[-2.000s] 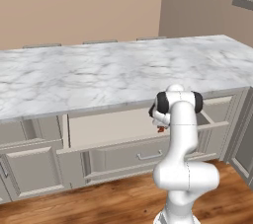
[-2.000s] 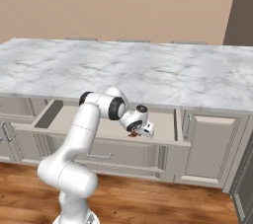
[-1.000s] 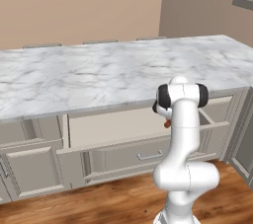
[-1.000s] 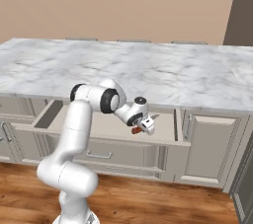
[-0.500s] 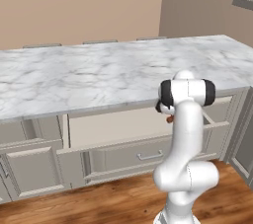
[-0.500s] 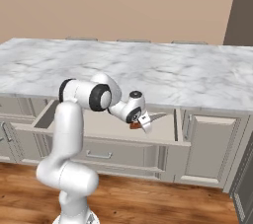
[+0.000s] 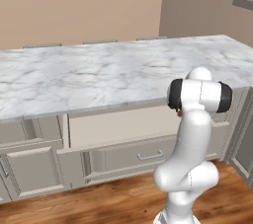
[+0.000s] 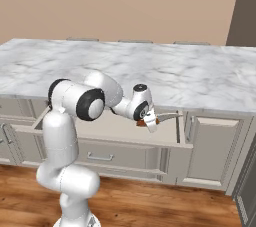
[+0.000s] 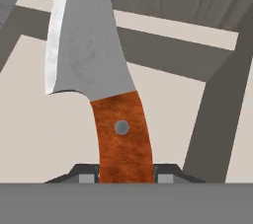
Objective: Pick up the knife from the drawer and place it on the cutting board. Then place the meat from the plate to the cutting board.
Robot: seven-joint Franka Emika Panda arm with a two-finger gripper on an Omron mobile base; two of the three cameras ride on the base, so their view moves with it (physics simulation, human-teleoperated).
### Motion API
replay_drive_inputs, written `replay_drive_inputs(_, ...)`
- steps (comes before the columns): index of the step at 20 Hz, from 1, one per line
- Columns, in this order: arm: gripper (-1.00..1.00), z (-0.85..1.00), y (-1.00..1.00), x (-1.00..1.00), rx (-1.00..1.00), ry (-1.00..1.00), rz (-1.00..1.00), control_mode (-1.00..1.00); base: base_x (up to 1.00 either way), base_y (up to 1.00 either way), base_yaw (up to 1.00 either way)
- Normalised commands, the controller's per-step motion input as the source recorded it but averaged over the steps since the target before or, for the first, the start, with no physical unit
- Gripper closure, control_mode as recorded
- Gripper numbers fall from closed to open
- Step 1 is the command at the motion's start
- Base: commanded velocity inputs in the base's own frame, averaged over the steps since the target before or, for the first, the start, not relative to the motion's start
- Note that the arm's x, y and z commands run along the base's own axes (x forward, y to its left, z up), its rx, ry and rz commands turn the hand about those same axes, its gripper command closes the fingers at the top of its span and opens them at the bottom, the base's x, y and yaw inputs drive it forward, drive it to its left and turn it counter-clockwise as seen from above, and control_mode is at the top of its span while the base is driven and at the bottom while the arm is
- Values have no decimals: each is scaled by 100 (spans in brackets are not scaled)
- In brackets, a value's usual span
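Partly hidden: knife (image 9: 106, 94) in hand (image 8: 149, 120).

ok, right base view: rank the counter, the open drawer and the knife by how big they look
1. Counter: largest, spanning the whole frame.
2. Drawer: next; its front runs under the counter's middle, partly hidden by the arm.
3. Knife: smallest by far, held in the gripper above the drawer. Nearness doesn't change this order.
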Motion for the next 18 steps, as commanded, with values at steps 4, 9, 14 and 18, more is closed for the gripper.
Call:
replay_drive_inputs(4, 100, 17, -89, -90, 10, -1, -24, -100, 0, 0, 0)
replay_drive_inputs(9, 100, 1, -74, -100, 9, 0, -25, -100, 0, 0, 0)
replay_drive_inputs(14, 100, 9, -19, -75, 1, -1, -16, -100, 0, 0, 0)
replay_drive_inputs(18, 100, -3, -1, -85, 6, -7, -5, -100, 0, 0, 0)
